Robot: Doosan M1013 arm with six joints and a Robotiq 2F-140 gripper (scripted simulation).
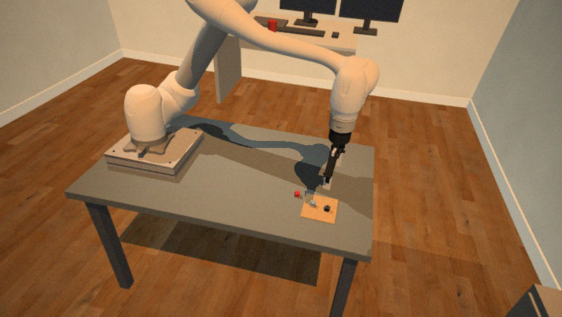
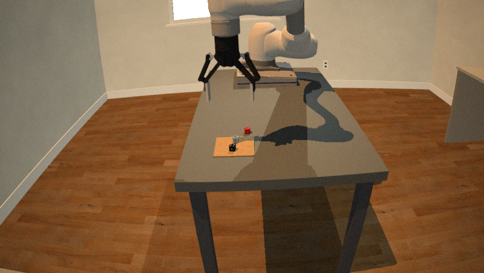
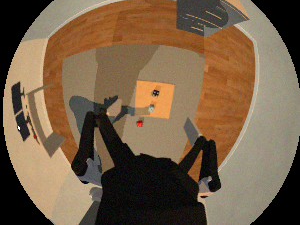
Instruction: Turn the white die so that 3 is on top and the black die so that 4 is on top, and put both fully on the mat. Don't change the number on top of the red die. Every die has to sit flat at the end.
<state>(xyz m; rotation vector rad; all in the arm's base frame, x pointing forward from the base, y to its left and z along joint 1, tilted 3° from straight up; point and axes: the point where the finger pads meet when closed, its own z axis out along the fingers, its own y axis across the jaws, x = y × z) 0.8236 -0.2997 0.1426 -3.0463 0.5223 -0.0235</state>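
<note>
An orange mat (image 1: 319,210) lies near the table's edge; it also shows in the exterior view (image 2: 234,147) and the wrist view (image 3: 155,99). The white die (image 1: 312,203) (image 2: 235,138) sits at the mat's edge nearest the red die. The black die (image 1: 326,208) (image 2: 232,147) sits on the mat. The red die (image 1: 297,193) (image 2: 247,130) (image 3: 140,123) sits on the bare table just off the mat. My gripper (image 2: 229,95) (image 1: 327,181) hangs high above the mat, fingers wide open and empty. The numbers on top of the dice are too small to read.
The arm's base plate (image 1: 155,151) stands at the far end of the table. A desk with monitors and a red cup (image 1: 272,24) stands against the back wall. The mat lies close to the table's long edge.
</note>
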